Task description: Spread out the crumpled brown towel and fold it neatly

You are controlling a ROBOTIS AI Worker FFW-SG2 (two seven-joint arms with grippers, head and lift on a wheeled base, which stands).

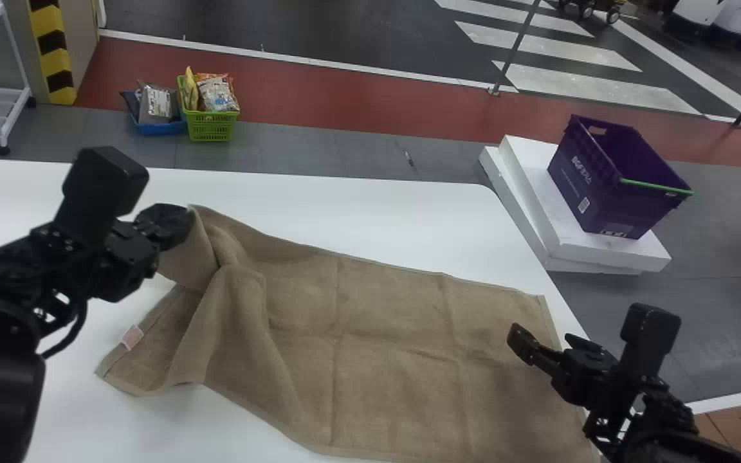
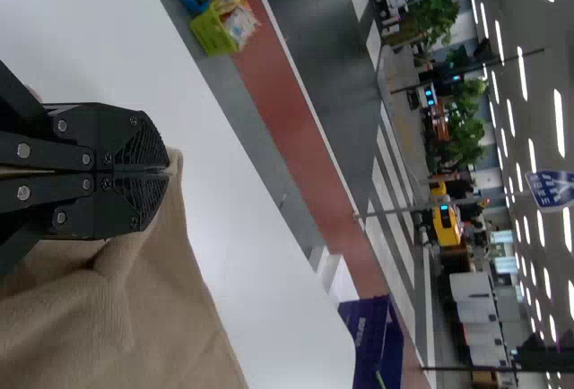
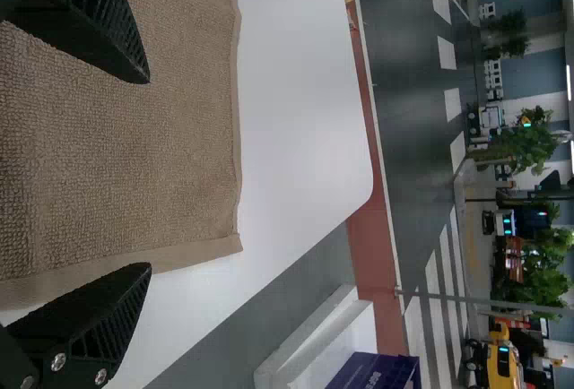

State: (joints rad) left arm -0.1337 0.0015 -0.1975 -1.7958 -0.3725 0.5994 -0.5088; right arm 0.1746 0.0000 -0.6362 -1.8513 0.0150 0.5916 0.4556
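Grey floor (image 1: 319,151) w/ a red strip (image 1: 345,90) runs past the far edge of the white table (image 1: 377,199); on it, green basket (image 1: 211,127) & blue basket (image 1: 160,128) side by side, plus purple crate (image 1: 595,180) on white slabs (image 1: 615,251) off the R edge. Brown towel (image 1: 396,321) lies mostly spread from the L part of the table to nr the R edge, approx. flat on the R w/ crease lines, bunched & folded over at the L end, pale tag (image 1: 132,337) there. L gripper (image 1: 176,226): jaws closed tight on 1 far-L bit of towel, held up off the table. R gripper (image 1: 543,341): jaws wide apart, nothing in them, over the towel's R end nr the table's R edge.
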